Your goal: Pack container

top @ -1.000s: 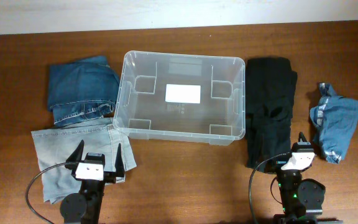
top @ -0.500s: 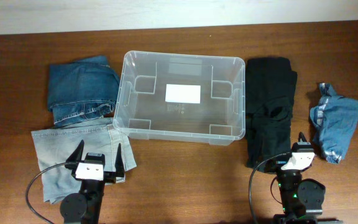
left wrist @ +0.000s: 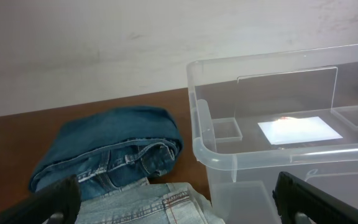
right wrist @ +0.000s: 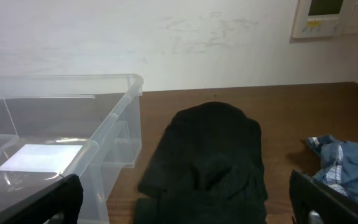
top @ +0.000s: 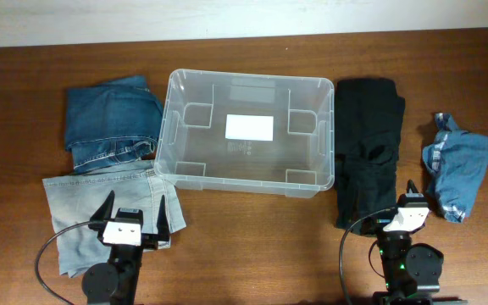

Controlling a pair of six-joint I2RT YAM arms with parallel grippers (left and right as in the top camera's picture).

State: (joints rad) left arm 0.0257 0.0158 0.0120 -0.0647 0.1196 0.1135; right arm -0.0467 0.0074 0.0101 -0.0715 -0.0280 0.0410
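Both end effectors are held level well above the surface (top: 252, 246) with fingers spread fully wide and nothing between them. Beneath the left end effector (top: 134, 207) lies a folded pair of pale jeans (top: 83, 199), and a darker blue pair (top: 108, 119) sits just ahead of it. The container (top: 250, 169), with nothing in it but its white label (top: 249, 127), stands ahead and to its right. For the right end effector (top: 410, 193), that container is ahead-left, a black garment (top: 367, 152) is straight ahead, and a crumpled blue cloth (top: 456, 165) is ahead-right.
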